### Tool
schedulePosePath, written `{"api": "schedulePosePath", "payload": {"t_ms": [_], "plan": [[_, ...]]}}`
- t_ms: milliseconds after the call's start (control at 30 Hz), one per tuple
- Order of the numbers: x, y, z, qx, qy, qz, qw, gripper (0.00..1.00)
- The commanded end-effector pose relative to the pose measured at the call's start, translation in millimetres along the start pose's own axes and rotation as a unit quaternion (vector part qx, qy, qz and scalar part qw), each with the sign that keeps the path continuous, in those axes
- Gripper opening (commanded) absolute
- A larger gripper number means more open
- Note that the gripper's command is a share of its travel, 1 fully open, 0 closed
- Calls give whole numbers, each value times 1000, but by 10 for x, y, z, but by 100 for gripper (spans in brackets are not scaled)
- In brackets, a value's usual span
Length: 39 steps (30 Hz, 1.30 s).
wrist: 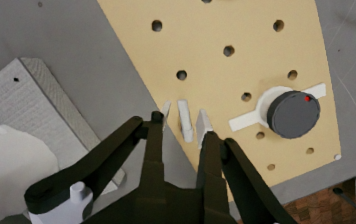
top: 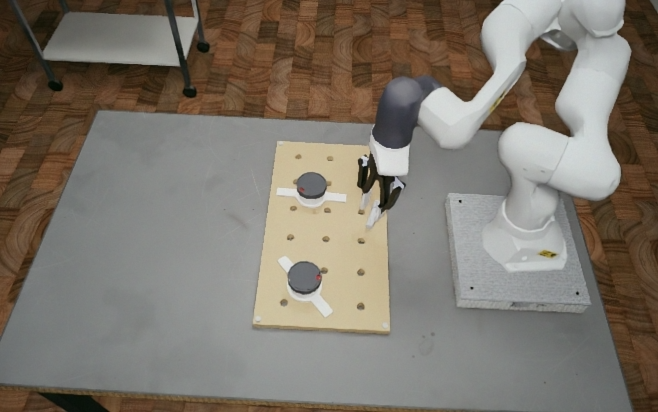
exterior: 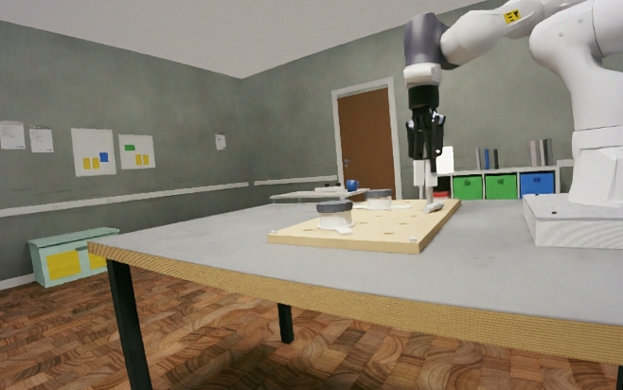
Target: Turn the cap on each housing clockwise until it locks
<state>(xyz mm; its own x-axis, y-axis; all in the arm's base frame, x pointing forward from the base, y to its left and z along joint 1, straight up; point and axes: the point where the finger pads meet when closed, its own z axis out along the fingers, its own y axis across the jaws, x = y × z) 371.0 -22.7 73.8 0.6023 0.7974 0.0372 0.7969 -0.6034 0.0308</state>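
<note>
Top view: we see the gripper (top: 374, 202) hanging over the right edge of the peg board (top: 345, 280) on the grey table (top: 150, 225). The fingers stand partly apart with nothing clamped. A small white peg (top: 372, 218) lies on the board just under the tips. The far housing, with its dark cap (top: 311, 184), sits at the gripper's 9 o'clock. The near housing, with its cap (top: 304, 276), sits at roughly 7 o'clock. Both stand upright, well apart from the gripper. The arm's base plate (top: 470, 295) is at 3 o'clock of the board.

Exterior view: the gripper (exterior: 426, 182) points straight down, tips just above the board (exterior: 393, 237). The peg (exterior: 433, 206) lies below it. Both caps (exterior: 334, 206) (exterior: 378, 192) sit level on their white housings.

Wrist view: the gripper (wrist: 184, 114) shows an open gap, and we see the peg (wrist: 185, 125) on the board through it. One cap (wrist: 292, 114) is at 3 o'clock, with its red dot (wrist: 307, 99) at the cap's 1 o'clock.
</note>
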Motion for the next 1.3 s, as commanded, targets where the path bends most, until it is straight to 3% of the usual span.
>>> {"api": "schedulePosePath", "payload": {"t_ms": [0, 200, 1267], "plan": [[-54, 12, 74, 13, -10, -138, 990, 36], [-57, 10, 149, 19, -15, -204, 979, 36], [-75, 1, 577, 19, -15, -204, 979, 36]]}}
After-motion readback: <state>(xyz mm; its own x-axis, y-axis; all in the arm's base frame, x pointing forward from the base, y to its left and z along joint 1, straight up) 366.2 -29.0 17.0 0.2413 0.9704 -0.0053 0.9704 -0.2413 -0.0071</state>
